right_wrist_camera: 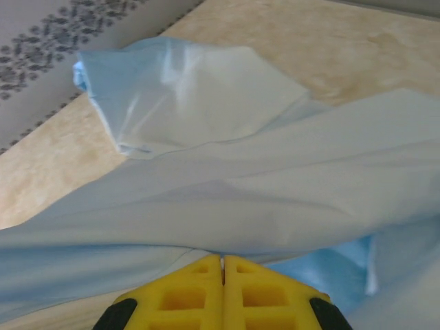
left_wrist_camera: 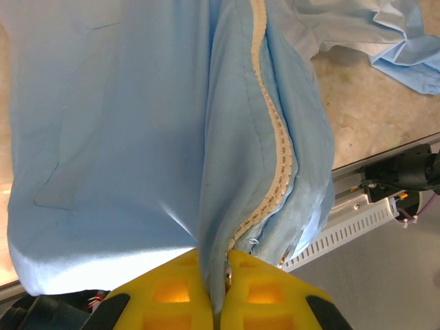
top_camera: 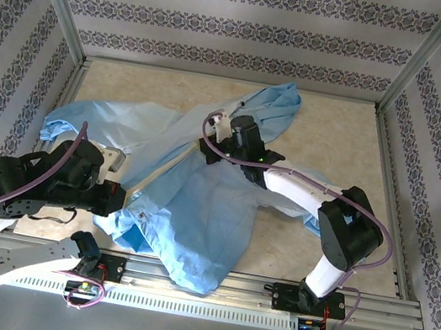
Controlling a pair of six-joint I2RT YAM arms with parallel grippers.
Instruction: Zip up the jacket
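Our left hand (left_wrist_camera: 218, 273) pinches the jacket (top_camera: 213, 206) at the lower end of the zipper strip (left_wrist_camera: 278, 134). The garment sprawls across the desk (top_camera: 338, 126), and the strip runs toward two o'clock to our right hand (right_wrist_camera: 222, 265), seemingly pressed shut on a taut fold, which makes it the nearer hand to the open stretch.

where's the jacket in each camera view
Top external: the jacket lies spread across the middle of the table, between both arms.
Left wrist: the jacket takes up most of the frame, and its zipper strip runs up from the shut jaws of the left gripper.
Right wrist: the jacket crosses the middle, just above the right gripper.
Shared landmark: the beige table.
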